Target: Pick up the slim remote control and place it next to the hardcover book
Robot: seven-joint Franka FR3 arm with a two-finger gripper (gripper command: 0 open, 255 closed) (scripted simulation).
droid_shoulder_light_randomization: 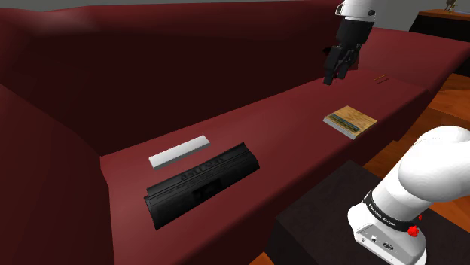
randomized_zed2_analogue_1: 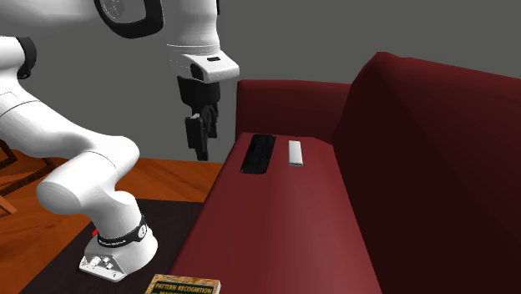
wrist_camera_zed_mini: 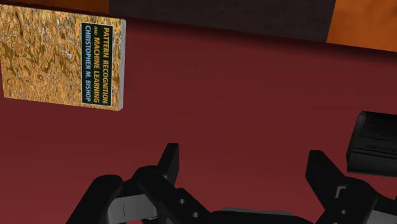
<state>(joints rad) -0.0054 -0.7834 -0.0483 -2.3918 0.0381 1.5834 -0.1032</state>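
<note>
Fingers (wrist_camera_zed_mini: 167,164): mine, black, spread apart, empty, above dark red sofa seat (droid_shoulder_light_randomization: 286,120).
Slim white rectangular remote (droid_shoulder_light_randomization: 178,150): flat on seat, just beside wide black device (droid_shoulder_light_randomization: 202,183).
Ochre hardcover book (droid_shoulder_light_randomization: 350,120): flat on seat, well apart from remote.

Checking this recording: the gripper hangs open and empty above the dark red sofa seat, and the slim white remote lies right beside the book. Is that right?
Not quite. The shoulder view shows the slim white remote lying beside the long black device, well apart from the book. The rest holds: the gripper hangs open and empty above the dark red sofa seat.
</note>
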